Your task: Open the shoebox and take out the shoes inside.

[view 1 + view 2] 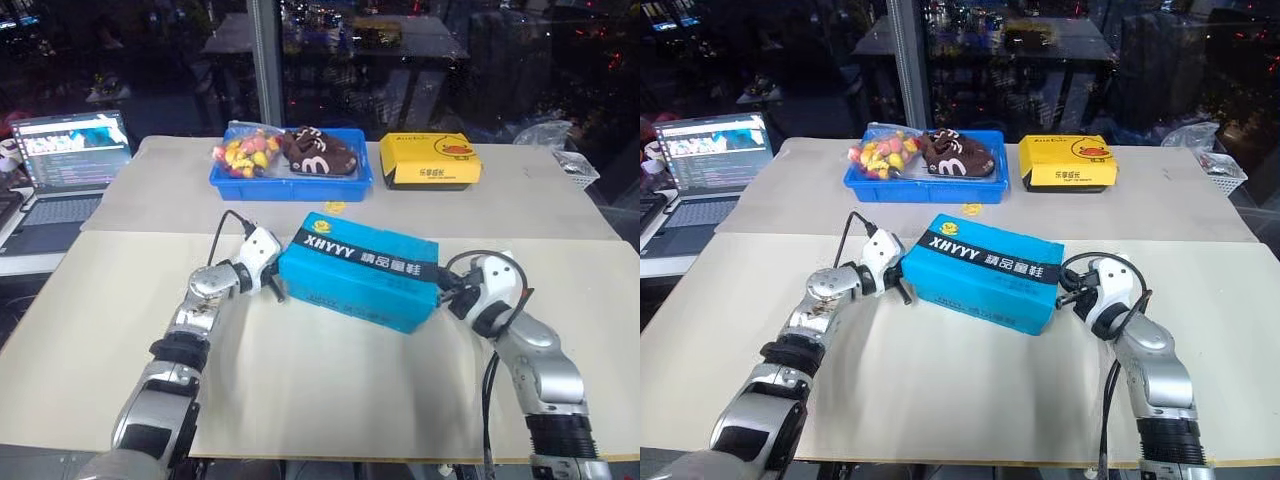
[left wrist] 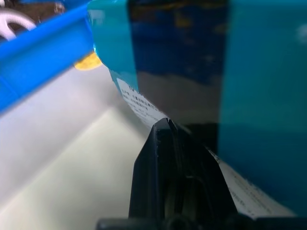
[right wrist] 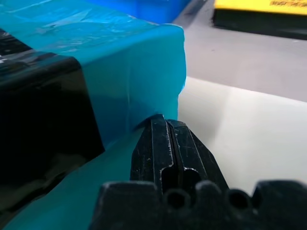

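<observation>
The bright blue shoebox (image 1: 360,270) with its black "XHYYY" band lies closed in the middle of the table, turned a little askew. The shoes are hidden inside it. My left gripper (image 1: 277,289) is shut, its fingertips (image 2: 163,127) together against the box's left end (image 2: 259,72), low by the label. My right gripper (image 1: 443,293) is also shut, its tips (image 3: 158,122) pressed to the box's right end (image 3: 129,67) near the lower corner. Neither gripper holds anything.
Behind the shoebox stands a blue plastic tray (image 1: 290,187) with a brown shoe (image 1: 322,152) and a bag of coloured pieces (image 1: 245,152). A yellow duck-logo box (image 1: 430,162) sits to its right. A laptop (image 1: 70,150) is at the far left and a white basket (image 1: 580,168) at the far right.
</observation>
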{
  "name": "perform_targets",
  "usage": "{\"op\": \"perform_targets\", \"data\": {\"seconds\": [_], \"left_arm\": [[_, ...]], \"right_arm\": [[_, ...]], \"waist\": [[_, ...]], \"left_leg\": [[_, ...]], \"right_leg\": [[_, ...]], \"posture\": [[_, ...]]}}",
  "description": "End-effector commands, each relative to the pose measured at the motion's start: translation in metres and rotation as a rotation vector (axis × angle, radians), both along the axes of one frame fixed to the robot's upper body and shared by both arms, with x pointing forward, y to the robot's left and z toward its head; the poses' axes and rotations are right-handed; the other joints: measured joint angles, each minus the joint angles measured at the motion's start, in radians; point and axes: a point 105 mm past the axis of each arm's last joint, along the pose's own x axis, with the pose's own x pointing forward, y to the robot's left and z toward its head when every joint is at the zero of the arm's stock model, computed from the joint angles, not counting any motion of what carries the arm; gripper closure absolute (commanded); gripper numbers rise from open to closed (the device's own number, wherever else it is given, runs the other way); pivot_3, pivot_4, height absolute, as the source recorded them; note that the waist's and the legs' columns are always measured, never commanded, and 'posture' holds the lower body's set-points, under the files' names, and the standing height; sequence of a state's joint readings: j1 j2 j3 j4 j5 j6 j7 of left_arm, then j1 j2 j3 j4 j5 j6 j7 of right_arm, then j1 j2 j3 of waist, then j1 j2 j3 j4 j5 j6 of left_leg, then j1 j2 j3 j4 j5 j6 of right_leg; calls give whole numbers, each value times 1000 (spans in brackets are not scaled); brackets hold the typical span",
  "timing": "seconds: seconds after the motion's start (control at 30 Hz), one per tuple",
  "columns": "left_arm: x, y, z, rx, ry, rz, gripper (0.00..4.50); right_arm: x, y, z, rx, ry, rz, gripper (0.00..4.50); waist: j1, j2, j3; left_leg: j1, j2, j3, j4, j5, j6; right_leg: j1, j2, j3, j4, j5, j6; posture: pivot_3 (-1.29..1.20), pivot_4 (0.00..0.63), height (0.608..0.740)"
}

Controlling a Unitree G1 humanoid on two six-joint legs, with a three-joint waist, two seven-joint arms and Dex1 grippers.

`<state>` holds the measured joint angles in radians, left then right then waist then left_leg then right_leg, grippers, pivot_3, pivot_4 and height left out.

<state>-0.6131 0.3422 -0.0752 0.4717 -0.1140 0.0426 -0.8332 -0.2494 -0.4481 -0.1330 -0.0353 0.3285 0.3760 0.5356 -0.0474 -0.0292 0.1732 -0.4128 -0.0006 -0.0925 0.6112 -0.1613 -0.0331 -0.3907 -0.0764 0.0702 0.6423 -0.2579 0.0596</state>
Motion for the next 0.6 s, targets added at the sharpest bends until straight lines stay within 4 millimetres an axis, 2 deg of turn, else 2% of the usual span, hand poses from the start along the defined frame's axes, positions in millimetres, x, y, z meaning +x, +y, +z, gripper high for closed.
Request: {"op": "perform_targets", "data": {"seconds": [0.03,0.13,0.17,0.2,0.47,0.6], "left_arm": [[-57,-44,8,-36,125,-228,4500],[-76,-36,-5,-9,217,-173,4500],[-82,-30,-10,18,239,-153,4500],[-86,-25,-13,29,258,-129,4500],[-111,-10,-12,14,331,-44,4500],[-118,-7,-15,12,359,-9,4500]], "right_arm": [[-23,97,4,3,27,430,4493],[-21,116,4,15,21,483,4493],[-19,123,4,19,13,498,4493],[-16,129,5,26,5,507,4493],[11,162,6,18,-51,562,4493],[20,170,9,2,-71,596,4493]], "waist": [[-22,0,0],[-24,1,-1],[-29,1,-1],[-30,1,-1],[-57,4,-3],[-64,5,-4]], "left_leg": [[0,1,0,0,0,0],[7,2,0,-2,0,0],[9,2,1,-2,0,0],[11,4,1,-2,0,0],[22,19,8,-4,0,0],[24,20,10,-6,0,0]], "right_leg": [[-1,1,1,0,0,0],[3,1,0,4,-2,-2],[3,1,1,4,-6,4],[4,3,1,5,-7,3],[7,17,7,6,-4,-7],[6,21,11,8,-5,-9]], "posture": [[0,150,740],[0,150,740],[0,150,740],[0,150,740],[0,150,740],[0,150,740]]}}
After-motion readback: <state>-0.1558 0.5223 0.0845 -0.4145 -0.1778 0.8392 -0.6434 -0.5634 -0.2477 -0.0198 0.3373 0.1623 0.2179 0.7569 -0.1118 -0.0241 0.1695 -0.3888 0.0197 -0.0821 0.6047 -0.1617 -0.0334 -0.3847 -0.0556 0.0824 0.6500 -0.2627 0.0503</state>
